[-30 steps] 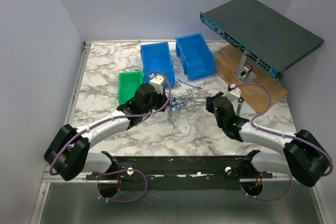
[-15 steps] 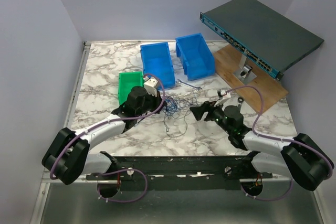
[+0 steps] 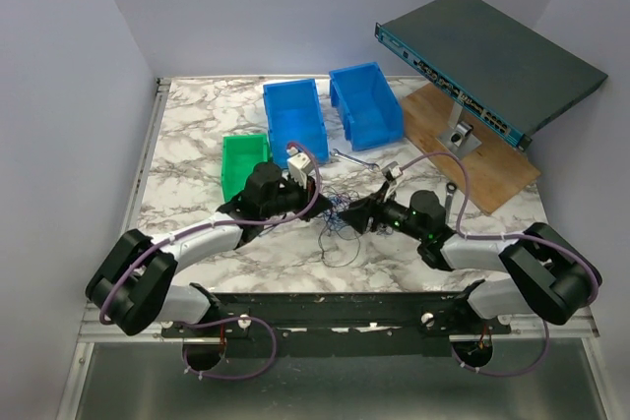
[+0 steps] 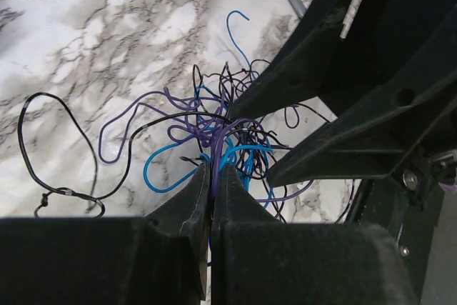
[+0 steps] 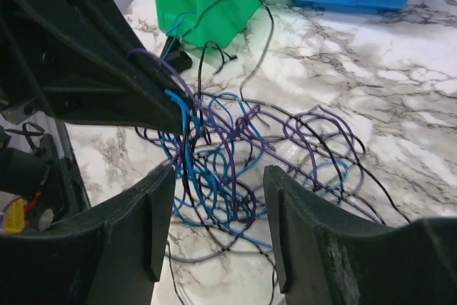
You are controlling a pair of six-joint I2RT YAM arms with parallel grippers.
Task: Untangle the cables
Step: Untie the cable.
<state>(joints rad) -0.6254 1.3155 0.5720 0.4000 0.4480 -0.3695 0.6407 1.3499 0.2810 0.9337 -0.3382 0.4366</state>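
Cables (image 3: 340, 211) in top view: tangled heap near centre of table (image 3: 197, 125). Left wrist: left gripper (image 4: 212, 176) pinched shut on purple-blue strands, anchoring knot. Right wrist: right gripper (image 5: 218, 173) spread, straddling tangle, probably to pull loop free.

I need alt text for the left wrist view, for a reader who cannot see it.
The left gripper is shut on strands of the tangled cables on a marble table. The right gripper, fingers open, points into the tangle from the right.

No readable text, label, brand, number or sign is showing on anything in any of these views.
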